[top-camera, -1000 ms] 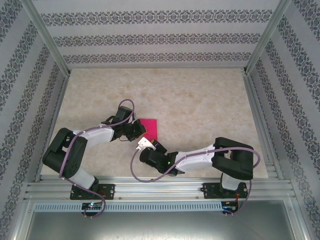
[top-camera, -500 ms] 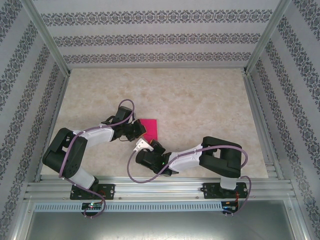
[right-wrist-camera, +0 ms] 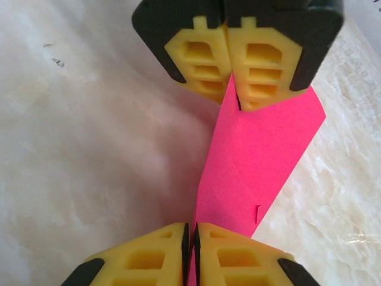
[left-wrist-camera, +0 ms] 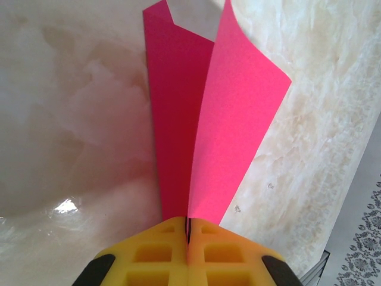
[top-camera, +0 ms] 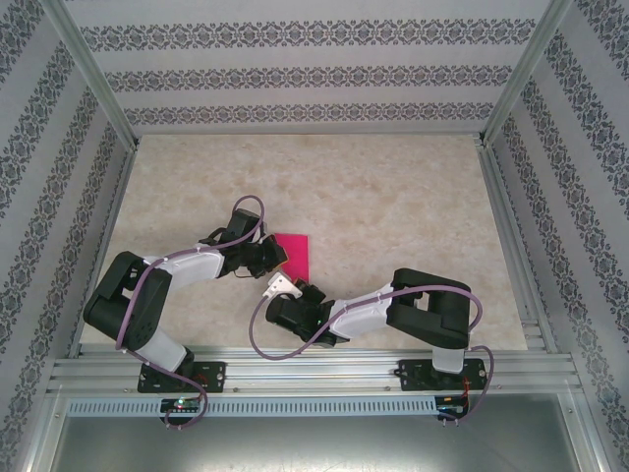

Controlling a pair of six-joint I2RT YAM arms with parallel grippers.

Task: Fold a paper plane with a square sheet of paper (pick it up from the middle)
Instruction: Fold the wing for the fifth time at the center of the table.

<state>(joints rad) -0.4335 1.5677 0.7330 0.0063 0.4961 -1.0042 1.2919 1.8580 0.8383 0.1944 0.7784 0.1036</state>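
Some paper [right-wrist-camera: 262, 161] behind left gripper [right-wrist-camera: 232, 92]

Cropped: paper [left-wrist-camera: 232, 119] tips (left wrist view); pinched edge hidden inside left claw [left-wrist-camera: 187, 225].

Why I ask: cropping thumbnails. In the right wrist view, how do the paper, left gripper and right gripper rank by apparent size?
1. left gripper
2. paper and right gripper: about alike; the gripper is cut off by the frame.
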